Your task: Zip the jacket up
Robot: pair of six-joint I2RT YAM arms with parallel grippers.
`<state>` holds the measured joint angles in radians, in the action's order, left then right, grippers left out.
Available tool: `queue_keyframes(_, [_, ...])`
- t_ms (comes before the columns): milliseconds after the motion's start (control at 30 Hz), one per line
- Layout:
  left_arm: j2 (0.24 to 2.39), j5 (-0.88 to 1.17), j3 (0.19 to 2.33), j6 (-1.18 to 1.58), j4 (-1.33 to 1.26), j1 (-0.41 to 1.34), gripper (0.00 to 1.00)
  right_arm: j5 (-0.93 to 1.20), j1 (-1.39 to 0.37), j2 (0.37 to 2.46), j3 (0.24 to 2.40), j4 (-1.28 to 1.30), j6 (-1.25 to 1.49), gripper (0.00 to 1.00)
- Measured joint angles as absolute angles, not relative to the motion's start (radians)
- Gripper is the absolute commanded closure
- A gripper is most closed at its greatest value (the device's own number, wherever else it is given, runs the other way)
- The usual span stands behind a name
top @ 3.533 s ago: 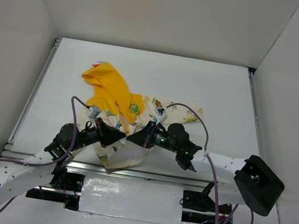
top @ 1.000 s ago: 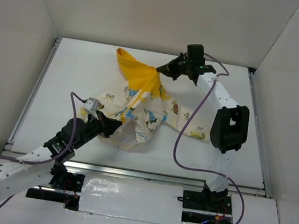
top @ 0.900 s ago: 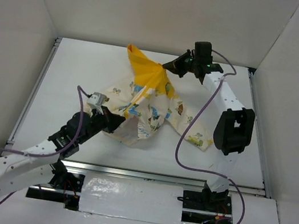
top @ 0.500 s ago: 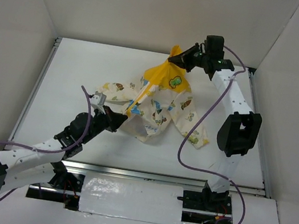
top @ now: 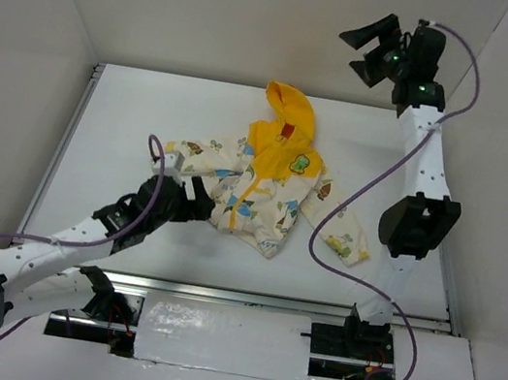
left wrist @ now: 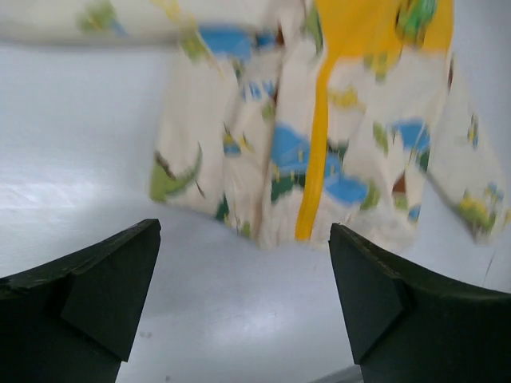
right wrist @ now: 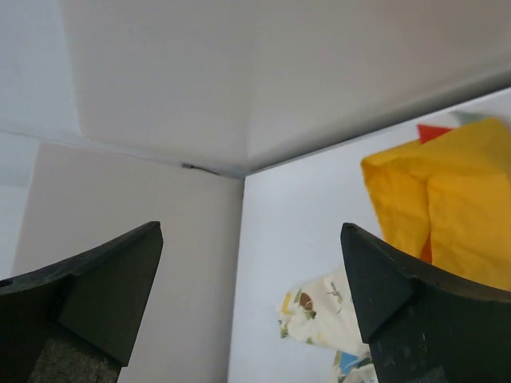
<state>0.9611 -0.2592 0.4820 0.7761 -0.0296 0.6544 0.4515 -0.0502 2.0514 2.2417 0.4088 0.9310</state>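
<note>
The jacket (top: 266,177) lies spread on the white table, front up, with its yellow hood (top: 288,108) pointing to the back and its front edges together. In the left wrist view the jacket (left wrist: 239,136) is blurred, and a yellow strip (left wrist: 313,159) runs down its front. My left gripper (top: 201,198) is open just left of the hem, with nothing between its fingers (left wrist: 96,295). My right gripper (top: 355,50) is open, high above the back right of the table. It points nearly level, with the hood (right wrist: 447,191) and a sleeve (right wrist: 319,311) in view.
White walls (top: 265,15) close in the table on the left, back and right. A metal rail (top: 58,156) runs along the table's left edge. The right arm's purple cable (top: 329,213) hangs over the jacket's right sleeve (top: 347,246).
Both grippers were shut on the jacket, stretching it between them. Both have opened; the jacket has dropped flat. My right gripper rose up and to the right.
</note>
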Motion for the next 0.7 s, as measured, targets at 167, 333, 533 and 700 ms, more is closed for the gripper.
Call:
queue_keyframes(167, [1.007,-0.315,0.859,0.801,0.260,0.430,0.01,0.301,-0.077,1.854,2.215,0.499,0.749,0.00])
queue_keyframes(333, [1.007,-0.376,1.138,0.789,0.495,0.165,0.01,0.160,-0.204,1.361,1.814,0.590,0.561,0.00])
queue_keyframes(533, [0.876,-0.464,1.299,0.703,0.682,0.132,0.01,0.040,-0.247,0.676,1.287,0.651,0.474,0.00])
queue_keyframes(700, [0.693,-0.524,1.261,0.610,0.786,0.131,0.01,-0.080,-0.330,0.373,1.212,0.765,0.430,0.00])
